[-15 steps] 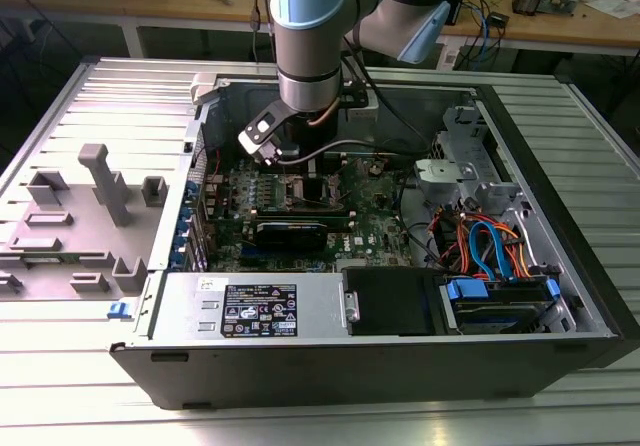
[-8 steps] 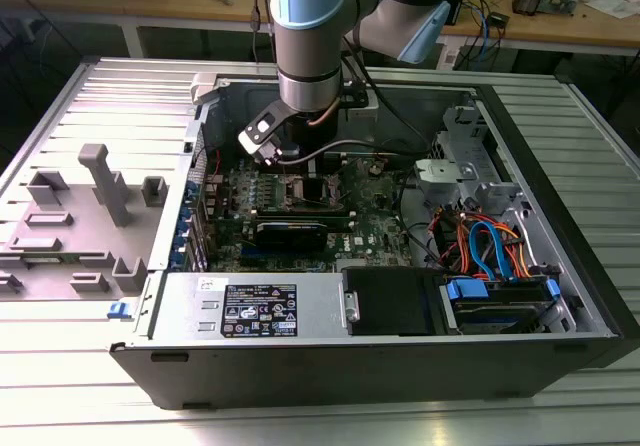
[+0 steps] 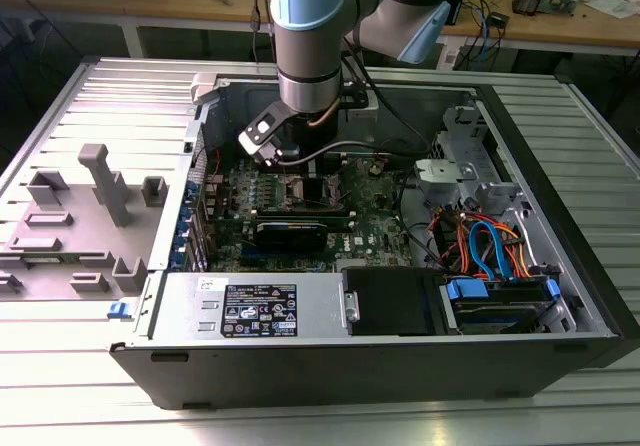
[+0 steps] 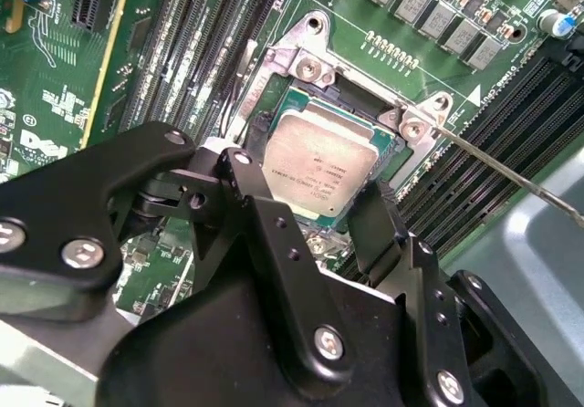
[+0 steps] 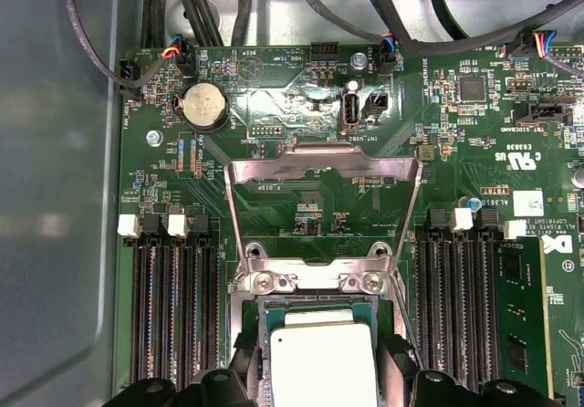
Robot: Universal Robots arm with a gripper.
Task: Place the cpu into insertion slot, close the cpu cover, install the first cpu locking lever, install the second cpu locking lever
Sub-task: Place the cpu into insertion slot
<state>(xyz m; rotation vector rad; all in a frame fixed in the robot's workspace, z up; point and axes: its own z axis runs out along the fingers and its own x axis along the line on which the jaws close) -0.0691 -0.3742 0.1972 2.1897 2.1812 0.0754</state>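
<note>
Not holding the chip [image 4: 319, 162], fingers [image 4: 374, 229] part open, your gripper [image 4: 310, 183] sits straight above the socket [image 4: 351, 97], upper centre of the exterior view.

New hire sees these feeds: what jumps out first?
The silver cpu sitting in the insertion slot, the black claw close over it. The cpu cover is swung open off the slot, and in the exterior view the pale blue arm reaches down into the open computer case.
</note>
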